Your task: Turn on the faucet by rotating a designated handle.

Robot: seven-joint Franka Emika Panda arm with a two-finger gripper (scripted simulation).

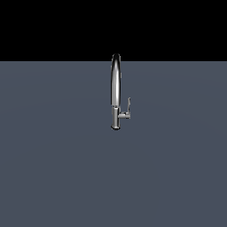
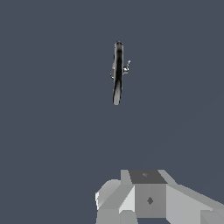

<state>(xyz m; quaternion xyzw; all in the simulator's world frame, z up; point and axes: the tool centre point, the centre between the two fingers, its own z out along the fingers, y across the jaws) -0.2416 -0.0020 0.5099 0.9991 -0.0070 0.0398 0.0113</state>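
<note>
Faucet stood upright mid-surface; handle projected from its base toward 3 o'clock in the exterior view, blade turned upward. Gripper was well apart from it, holding nothing; finger opening could not be told. Judged best approach: descend beside the blade, push sideways near its tip. Only the arched spout stood close enough to obstruct.

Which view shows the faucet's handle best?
The exterior view: the handle juts sideways from the faucet base, its blade pointing up. In the wrist view the handle is a tiny stub beside the spout.
</note>
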